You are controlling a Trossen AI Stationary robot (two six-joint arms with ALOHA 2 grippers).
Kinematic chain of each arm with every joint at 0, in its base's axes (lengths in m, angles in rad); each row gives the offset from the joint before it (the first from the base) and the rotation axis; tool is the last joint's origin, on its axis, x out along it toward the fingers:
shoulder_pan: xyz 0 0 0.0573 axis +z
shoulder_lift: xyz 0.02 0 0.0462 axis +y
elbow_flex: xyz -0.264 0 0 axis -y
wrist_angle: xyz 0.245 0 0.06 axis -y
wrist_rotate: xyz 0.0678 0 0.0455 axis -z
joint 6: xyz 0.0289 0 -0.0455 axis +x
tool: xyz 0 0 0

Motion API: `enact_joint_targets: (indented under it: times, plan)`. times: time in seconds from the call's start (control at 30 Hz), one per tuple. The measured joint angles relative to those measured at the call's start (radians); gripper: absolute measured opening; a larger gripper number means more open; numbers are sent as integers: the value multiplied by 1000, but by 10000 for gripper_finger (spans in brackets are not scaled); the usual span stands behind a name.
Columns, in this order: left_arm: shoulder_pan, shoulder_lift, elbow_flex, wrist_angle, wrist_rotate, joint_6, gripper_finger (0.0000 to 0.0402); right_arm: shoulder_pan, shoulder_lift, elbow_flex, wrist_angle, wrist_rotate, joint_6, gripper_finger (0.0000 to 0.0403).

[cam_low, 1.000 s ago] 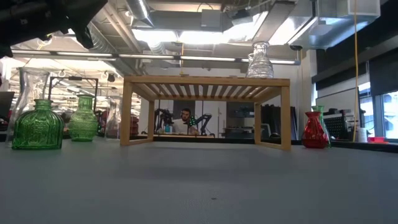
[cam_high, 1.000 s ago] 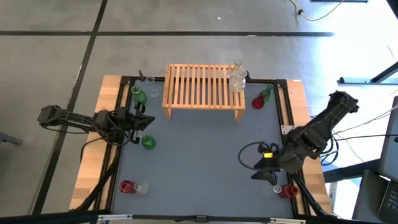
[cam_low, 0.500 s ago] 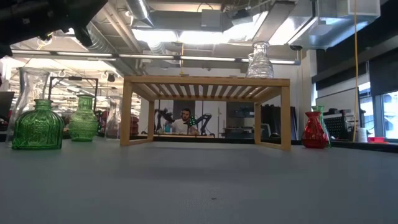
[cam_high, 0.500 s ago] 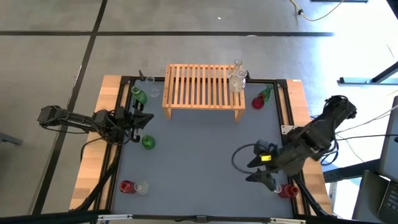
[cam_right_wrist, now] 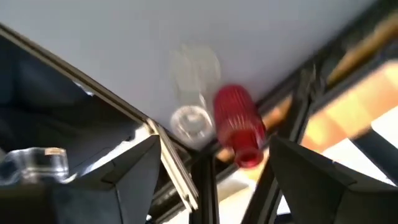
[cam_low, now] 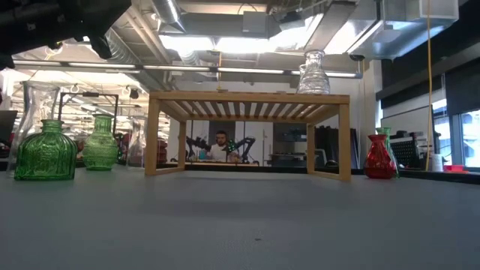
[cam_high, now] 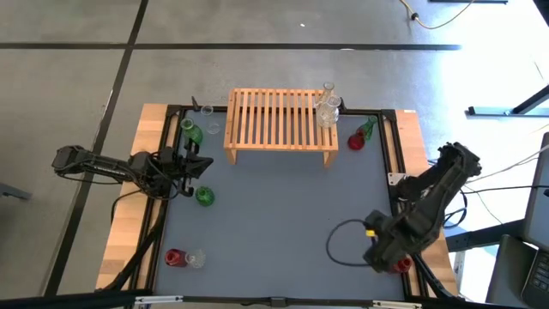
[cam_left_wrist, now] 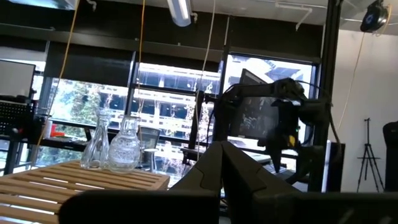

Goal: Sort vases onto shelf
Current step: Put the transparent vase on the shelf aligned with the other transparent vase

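My right tool [cam_high: 388,257] hangs with its fingers spread wide over a red vase [cam_right_wrist: 239,127] and a clear vase [cam_right_wrist: 193,121] at the bench's [cam_high: 274,215] near right corner. My left tool [cam_high: 199,163] waits closed at the left edge beside green vases [cam_high: 204,196]. The shelf [cam_high: 281,120] stands at the far side, clear vases [cam_high: 327,109] on its right end.

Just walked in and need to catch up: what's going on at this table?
A two-armed robot is sorting small glass vases onto a wooden shelf. Two clear vases already stand on its right end; the others sit on the table. The right pincer, open, is over a red vase and a clear one at the near right corner. The left pincer is shut, near a green vase.
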Motion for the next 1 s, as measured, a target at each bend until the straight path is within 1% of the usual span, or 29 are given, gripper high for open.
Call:
enact_joint_targets:
  times: [0.13,0.37,0.53,0.8,0.87,1.0]
  plan:
    - [0,0,0,0,0,0,2,57,-1,-16,17,-19,103,287]
    - [0,0,0,0,0,0,2,130,-2,-16,50,58,174,287]
    - [0,0,0,0,-1,0,2,161,0,-47,88,124,173,287]
    - [0,0,0,0,-2,0,2,164,2,-170,197,74,118,287]
    - [0,0,0,0,-3,0,2,164,2,-184,204,61,104,287]
    - [0,0,0,0,-3,0,2,164,2,-187,220,81,97,287]
